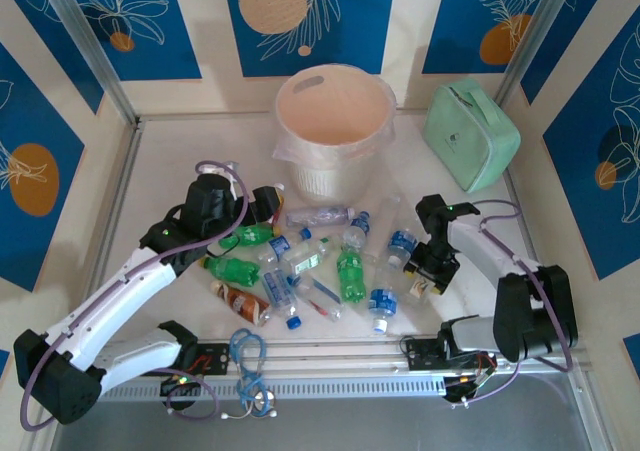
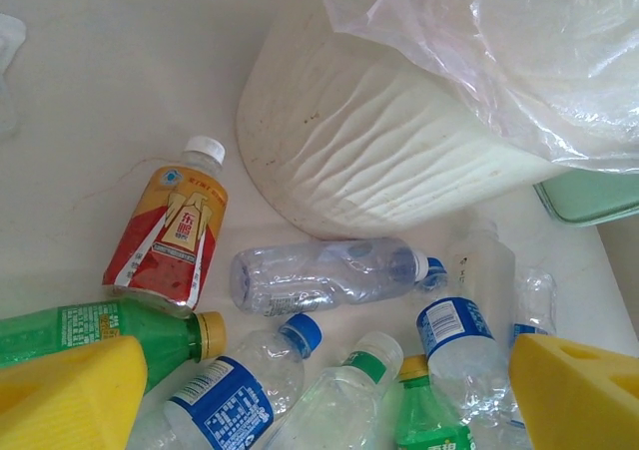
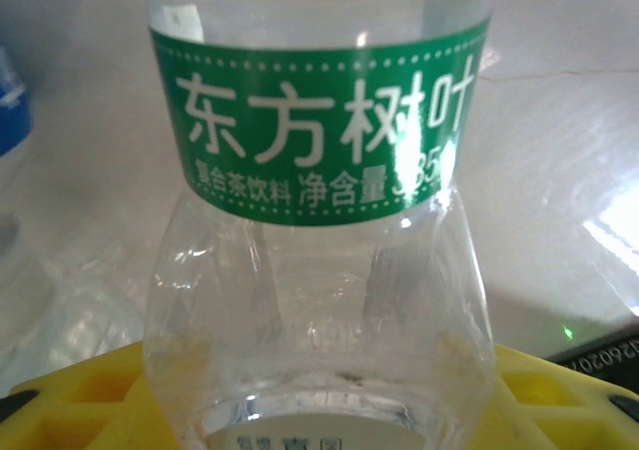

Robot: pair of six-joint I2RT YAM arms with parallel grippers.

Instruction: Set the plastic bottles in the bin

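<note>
Bench note, bottle handling.

The plastic bottles (image 1: 310, 261) are found scattered lying on the counter (image 1: 180, 151) between the two arms, just in front of the bin (image 1: 330, 176). No bottle can be made out inside the bin from above. The liner (image 2: 479, 51) is seen draped over its rim.

Right tool (image 3: 319, 410): the yellow fingers (image 3: 70, 400) are set either side of a clear bottle with a green label band (image 3: 319, 151), low over the counter at the right edge of the heap. The jaws stand narrow around it. Whether they already press on it cannot be told.

Left tool (image 2: 324, 390): the jaws are spread wide and nothing is held. It hangs over the left part of the heap, where a crushed clear bottle (image 2: 324, 275) and a red-orange labelled bottle (image 2: 170, 230) lie near the bin wall.

Handling, as judged:
- The bottles appear empty, so they are expected to be very light.
- The walls are thin and several are already dented, so give under a squeeze is expected.
- Smooth plastic and glossy labels are likely to be slippery, and round bodies may roll when nudged.
- A hold across the body at the label band or the waist is preferred. The capped neck is stiffer but offers less to grip.
- Light closing force is advised, as a hard pinch could squirt a bottle out.
</note>
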